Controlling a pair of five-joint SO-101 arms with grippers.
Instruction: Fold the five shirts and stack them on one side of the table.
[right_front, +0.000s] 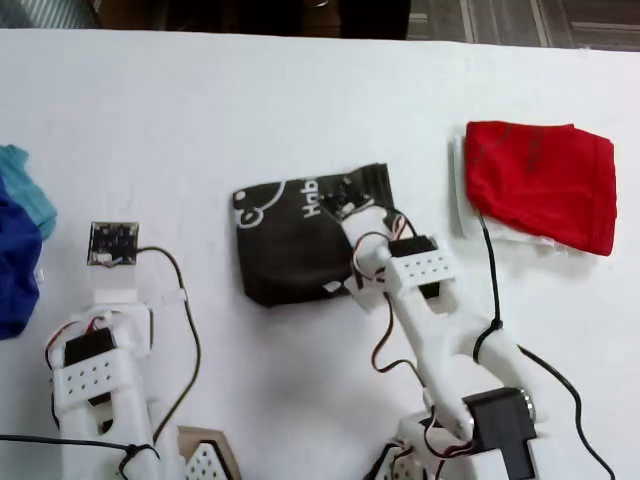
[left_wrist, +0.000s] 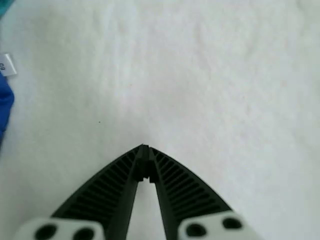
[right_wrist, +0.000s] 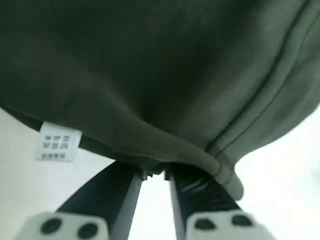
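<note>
A black shirt (right_front: 290, 240) with white print lies partly folded at the table's middle. My right gripper (right_wrist: 156, 172) is shut on its hemmed edge (right_wrist: 220, 160), near a white label (right_wrist: 59, 142); in the high view the gripper (right_front: 345, 207) sits over the shirt's far right part. A folded red shirt (right_front: 542, 182) rests on a white one (right_front: 462, 215) at the right. Blue (right_front: 15, 255) and teal (right_front: 25, 185) shirts lie bunched at the left edge. My left gripper (left_wrist: 144, 151) is shut with nothing in it, above bare table to the right of the blue shirt (left_wrist: 4, 112).
The white table (right_front: 200, 110) has free room along the back and between the two arms. Cables trail from both arms near the front edge (right_front: 185, 330). A small white tag (left_wrist: 7, 65) sticks out of the blue shirt.
</note>
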